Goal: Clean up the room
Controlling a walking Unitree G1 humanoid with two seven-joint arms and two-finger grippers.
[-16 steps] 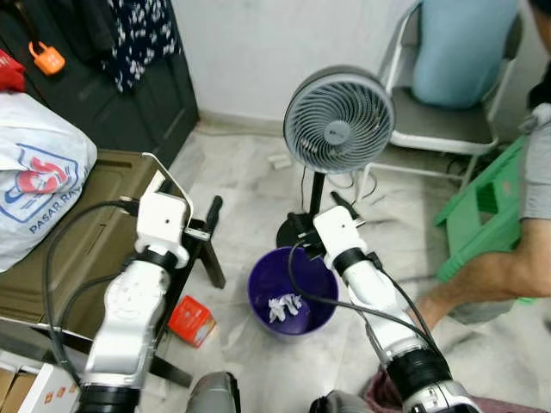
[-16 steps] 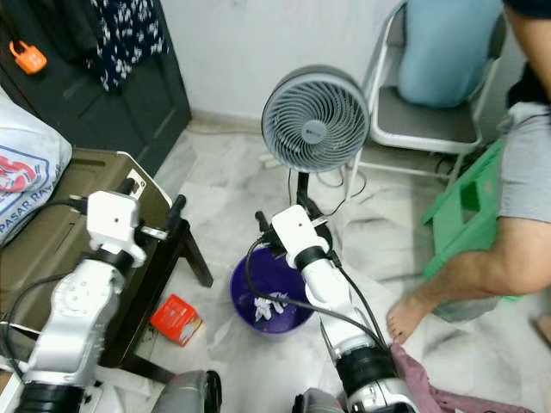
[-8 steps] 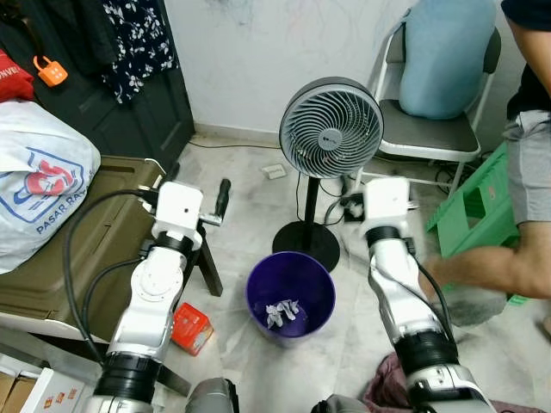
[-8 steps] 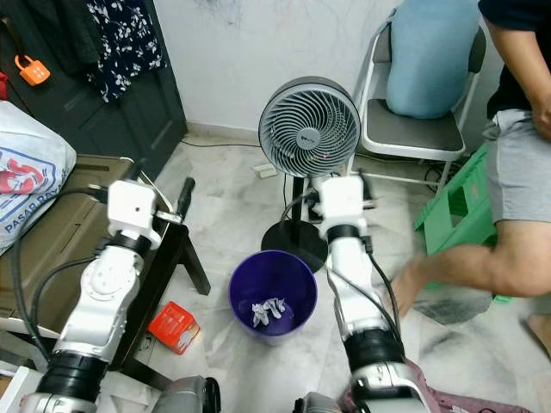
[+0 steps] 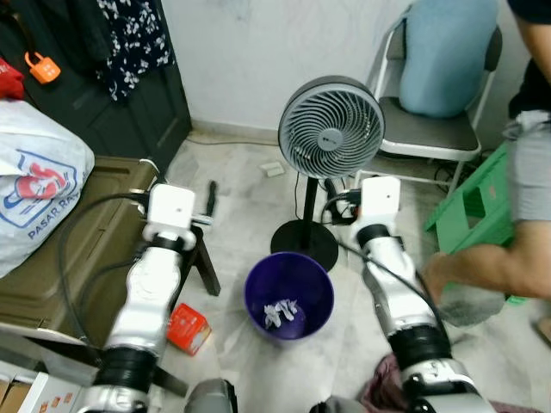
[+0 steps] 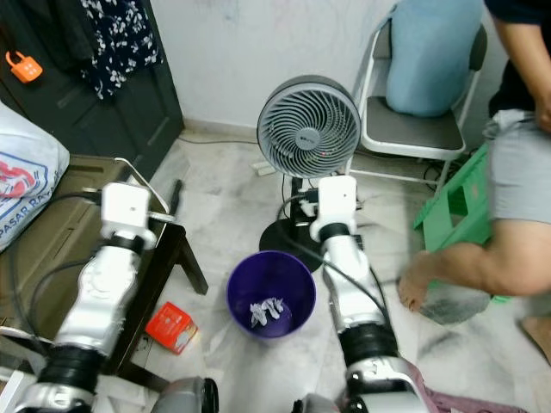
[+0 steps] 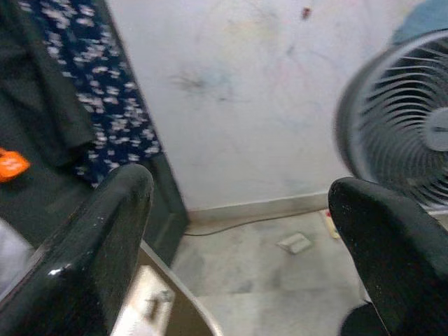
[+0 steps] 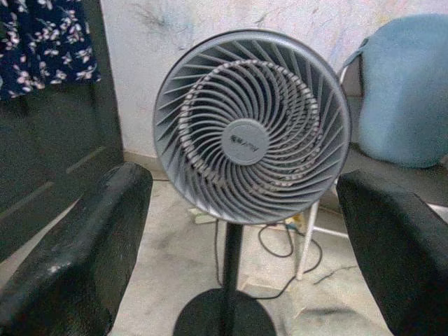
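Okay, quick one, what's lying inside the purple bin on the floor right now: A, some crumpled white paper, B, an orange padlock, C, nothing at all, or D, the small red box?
A: crumpled white paper lies at the bottom of the purple bin, while the small red box sits on the floor beside it.

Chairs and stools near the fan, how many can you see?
2. A metal folding chair with a grey seat stands behind the grey pedestal fan, against the wall. A green plastic step stool sits to its right, beside a person's leg. Others may be hidden.
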